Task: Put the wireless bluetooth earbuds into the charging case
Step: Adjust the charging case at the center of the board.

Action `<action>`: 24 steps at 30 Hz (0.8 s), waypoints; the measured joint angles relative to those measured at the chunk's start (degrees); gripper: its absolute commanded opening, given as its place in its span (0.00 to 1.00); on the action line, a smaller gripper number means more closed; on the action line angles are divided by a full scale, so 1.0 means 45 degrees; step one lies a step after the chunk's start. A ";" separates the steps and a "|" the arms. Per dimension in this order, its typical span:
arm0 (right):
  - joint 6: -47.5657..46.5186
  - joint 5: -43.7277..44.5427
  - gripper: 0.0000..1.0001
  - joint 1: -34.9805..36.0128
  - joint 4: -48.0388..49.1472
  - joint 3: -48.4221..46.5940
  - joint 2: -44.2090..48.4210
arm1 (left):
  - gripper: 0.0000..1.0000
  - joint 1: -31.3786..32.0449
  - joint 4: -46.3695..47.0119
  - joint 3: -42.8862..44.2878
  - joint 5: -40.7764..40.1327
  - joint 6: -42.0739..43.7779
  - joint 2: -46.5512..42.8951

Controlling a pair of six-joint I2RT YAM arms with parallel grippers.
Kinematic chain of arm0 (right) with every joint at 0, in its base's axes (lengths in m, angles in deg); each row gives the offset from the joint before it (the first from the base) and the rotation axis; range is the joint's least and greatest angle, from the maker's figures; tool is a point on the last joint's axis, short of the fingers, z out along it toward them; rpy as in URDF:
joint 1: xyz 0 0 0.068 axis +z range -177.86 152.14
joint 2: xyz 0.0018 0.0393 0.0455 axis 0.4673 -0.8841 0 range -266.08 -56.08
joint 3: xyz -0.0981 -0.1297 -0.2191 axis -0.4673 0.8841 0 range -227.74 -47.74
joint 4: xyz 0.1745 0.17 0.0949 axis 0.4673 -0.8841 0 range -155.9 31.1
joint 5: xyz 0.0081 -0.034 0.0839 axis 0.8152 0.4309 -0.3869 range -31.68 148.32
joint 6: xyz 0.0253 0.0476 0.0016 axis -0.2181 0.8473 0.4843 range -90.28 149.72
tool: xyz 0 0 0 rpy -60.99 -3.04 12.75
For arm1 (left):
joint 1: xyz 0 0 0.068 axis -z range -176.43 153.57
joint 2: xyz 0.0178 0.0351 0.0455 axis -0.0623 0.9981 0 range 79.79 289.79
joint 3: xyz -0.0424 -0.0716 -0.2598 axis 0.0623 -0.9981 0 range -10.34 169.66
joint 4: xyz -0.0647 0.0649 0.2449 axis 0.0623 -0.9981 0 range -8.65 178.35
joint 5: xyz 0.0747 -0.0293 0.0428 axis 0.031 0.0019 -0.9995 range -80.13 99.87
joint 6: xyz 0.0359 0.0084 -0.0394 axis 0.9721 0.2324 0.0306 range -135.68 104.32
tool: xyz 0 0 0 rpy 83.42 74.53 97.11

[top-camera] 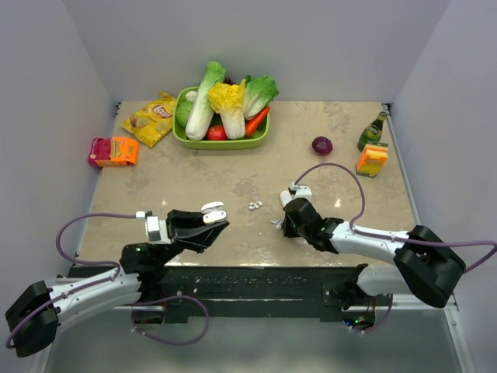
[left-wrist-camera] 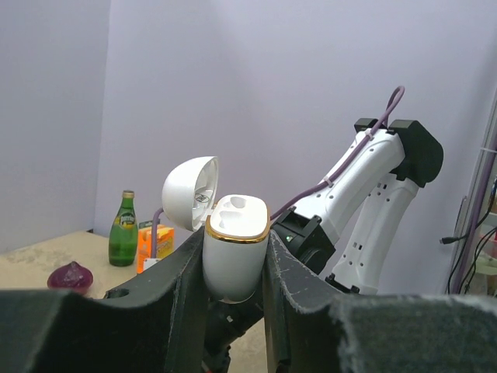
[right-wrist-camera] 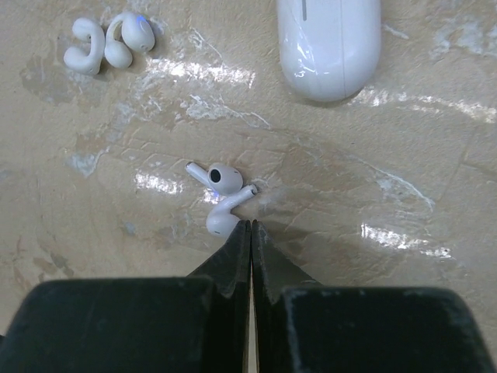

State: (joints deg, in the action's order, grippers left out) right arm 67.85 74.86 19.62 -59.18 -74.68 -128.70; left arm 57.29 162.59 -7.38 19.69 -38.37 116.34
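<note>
Case [left-wrist-camera: 233, 249] sat upright in my left gripper [left-wrist-camera: 234, 272], squeezed at its sides with the lid open, held off the table [top-camera: 194, 175] at the near left. Both earbuds [right-wrist-camera: 221, 198] lay touching each other on the table further right, just left of my right gripper [right-wrist-camera: 250, 227], whose fingers were pressed together on nothing. I judged that a grab from there could nudge the tiny buds away, or catch the hooked pair [right-wrist-camera: 109, 43] lying further left instead.
</note>
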 measured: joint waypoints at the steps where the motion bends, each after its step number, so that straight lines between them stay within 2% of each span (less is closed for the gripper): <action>1: 0.0063 -0.0112 0.00 0.0000 0.0083 0.0000 -0.0146 | 0.00 0.0010 -0.0005 0.0000 -0.0019 0.0000 -0.0034; 24: 0.0199 -0.1690 0.00 0.0000 0.1496 -0.0267 -0.1462 | 0.00 0.0097 -0.0015 0.0000 -0.0107 -0.0058 0.0204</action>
State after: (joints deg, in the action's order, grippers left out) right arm 68.74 67.25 19.62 -52.44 -75.88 -135.28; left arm 57.72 162.53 -7.38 19.21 -38.64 117.26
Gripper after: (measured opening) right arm 0.007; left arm 0.333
